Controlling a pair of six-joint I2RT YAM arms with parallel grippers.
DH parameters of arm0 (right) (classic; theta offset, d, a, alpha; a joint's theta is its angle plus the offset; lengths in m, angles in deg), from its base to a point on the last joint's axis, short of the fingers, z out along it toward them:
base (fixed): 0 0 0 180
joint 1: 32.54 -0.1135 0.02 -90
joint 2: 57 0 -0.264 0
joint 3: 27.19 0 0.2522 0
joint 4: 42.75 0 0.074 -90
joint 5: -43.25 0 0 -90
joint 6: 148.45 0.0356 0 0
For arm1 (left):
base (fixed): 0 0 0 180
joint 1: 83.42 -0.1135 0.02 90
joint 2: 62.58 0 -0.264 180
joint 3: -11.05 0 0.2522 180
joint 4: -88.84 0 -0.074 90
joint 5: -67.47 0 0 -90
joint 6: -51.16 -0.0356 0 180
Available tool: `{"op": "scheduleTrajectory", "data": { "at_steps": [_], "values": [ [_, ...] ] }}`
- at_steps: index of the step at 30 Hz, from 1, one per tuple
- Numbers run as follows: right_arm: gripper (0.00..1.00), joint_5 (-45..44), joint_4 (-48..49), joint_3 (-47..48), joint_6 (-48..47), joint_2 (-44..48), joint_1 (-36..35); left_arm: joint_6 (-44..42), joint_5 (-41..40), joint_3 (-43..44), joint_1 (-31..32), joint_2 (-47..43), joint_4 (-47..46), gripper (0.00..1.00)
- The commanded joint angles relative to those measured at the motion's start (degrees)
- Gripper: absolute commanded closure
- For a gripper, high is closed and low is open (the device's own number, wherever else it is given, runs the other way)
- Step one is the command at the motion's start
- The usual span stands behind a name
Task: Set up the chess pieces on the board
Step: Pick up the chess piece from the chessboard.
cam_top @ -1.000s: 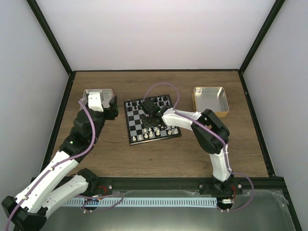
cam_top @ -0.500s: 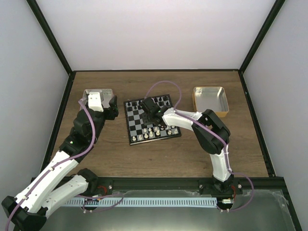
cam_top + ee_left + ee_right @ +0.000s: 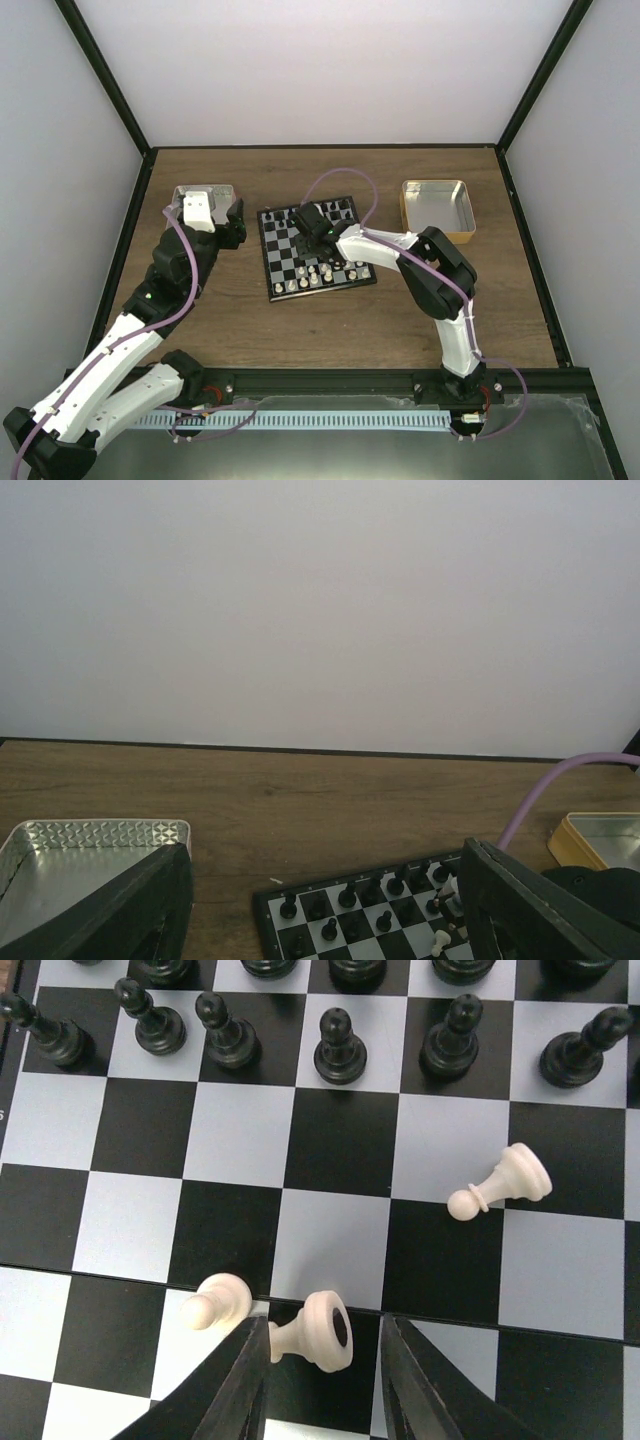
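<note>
The brown wooden table (image 3: 330,320) carried three things directly on its top: the small chequered board (image 3: 283,262) near the middle, turned slightly askew to the table edges; a silver metal tray (image 3: 200,189) to its left; and a gold-rimmed metal tray (image 3: 437,207) to its right

**Wood, gloss and metal**

The bench (image 3: 330,320) is matt, grained wood. The board (image 3: 340,1140) has smooth, faintly shiny chequers. The chess pieces (image 3: 505,1185) and black pieces (image 3: 340,1050) look like glossy plastic. The tray (image 3: 90,835) by the left edge is embossed metal.
</note>
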Motion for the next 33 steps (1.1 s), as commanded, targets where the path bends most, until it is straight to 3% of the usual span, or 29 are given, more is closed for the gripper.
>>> {"op": "scheduleTrajectory", "data": {
  "at_steps": [1,8,19,33],
  "values": [
    [0.67,-1.0,1.4,3.0,1.2,-1.0,0.4,-0.2,0.3,0.0,-0.4,0.0,-0.1,0.26],
    [0.64,-0.9,1.2,4.0,2.8,-2.1,0.3,-0.2,0.3,0.0,-0.4,0.0,-0.1,0.26],
    [0.69,-2.1,0.8,4.0,3.3,-3.6,0.4,0.0,0.6,0.0,-0.4,0.0,0.0,0.25],
    [0.84,-1.4,2.6,1.0,5.5,-1.8,0.5,0.5,1.2,-0.2,-0.4,0.0,0.1,0.25]
  ]
}}
